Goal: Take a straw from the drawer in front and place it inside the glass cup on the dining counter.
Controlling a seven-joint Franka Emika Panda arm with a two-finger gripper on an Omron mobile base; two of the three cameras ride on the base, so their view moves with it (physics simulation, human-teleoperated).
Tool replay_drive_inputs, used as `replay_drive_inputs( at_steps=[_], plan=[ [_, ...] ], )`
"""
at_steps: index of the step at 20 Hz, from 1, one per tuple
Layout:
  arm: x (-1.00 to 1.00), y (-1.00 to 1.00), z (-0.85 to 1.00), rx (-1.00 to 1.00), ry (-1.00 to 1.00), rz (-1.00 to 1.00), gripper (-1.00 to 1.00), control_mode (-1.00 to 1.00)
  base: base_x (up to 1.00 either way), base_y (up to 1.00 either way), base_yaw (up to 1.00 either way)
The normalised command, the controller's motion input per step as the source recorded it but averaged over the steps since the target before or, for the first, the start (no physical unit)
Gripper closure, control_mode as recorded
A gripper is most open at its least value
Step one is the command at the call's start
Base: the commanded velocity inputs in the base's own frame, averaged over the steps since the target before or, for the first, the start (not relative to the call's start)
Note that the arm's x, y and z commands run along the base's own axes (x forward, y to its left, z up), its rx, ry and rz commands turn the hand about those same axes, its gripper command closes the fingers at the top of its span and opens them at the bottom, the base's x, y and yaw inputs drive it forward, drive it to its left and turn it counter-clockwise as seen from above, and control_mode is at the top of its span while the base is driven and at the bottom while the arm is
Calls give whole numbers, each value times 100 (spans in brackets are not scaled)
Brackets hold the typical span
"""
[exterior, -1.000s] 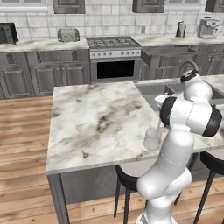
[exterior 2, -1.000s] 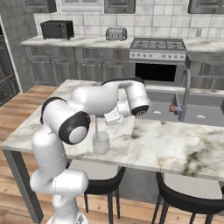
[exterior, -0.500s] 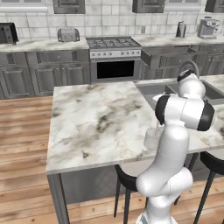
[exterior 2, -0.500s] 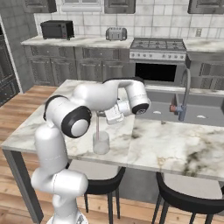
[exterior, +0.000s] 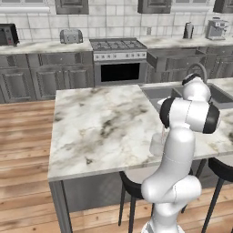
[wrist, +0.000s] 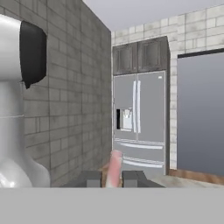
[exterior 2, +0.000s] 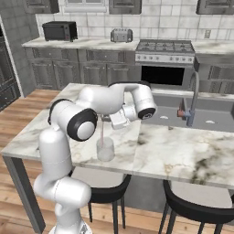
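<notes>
The straw (exterior 2: 102,135) hung upright from the pincer (exterior 2: 106,118), its lower end reaching down into the mouth of the glass cup (exterior 2: 105,149); whether the tip touched the bottom could not be told. The pincer was clamped on the straw near its top, and in the hand view the pinkish stick (wrist: 114,169) stood between the two dark fingertips (wrist: 131,178). The cup stood near the front edge of the marble worktop (exterior 2: 183,151), above a black stool (exterior 2: 107,192).

The main risk, as I judged it, was sideways drift of the hand while gripping: the straw would lever against the rim and tip the light tumbler toward the edge. Releasing while tilted could let the straw, taller than the cup, topple out.
</notes>
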Motion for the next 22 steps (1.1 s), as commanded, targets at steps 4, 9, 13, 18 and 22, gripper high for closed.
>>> replay_drive_inputs(
  at_steps=[4,9,13,18,22],
  plan=[
    [0,0,-25,0,0,0,100,-100,0,0,0],
    [0,0,-6,0,-7,0,100,-100,0,0,0],
    [0,0,2,0,-12,0,100,-100,0,0,0],
    [0,0,20,0,-15,0,100,-100,0,0,0],
    [0,0,19,0,-14,0,100,-100,0,0,0]
  ],
)
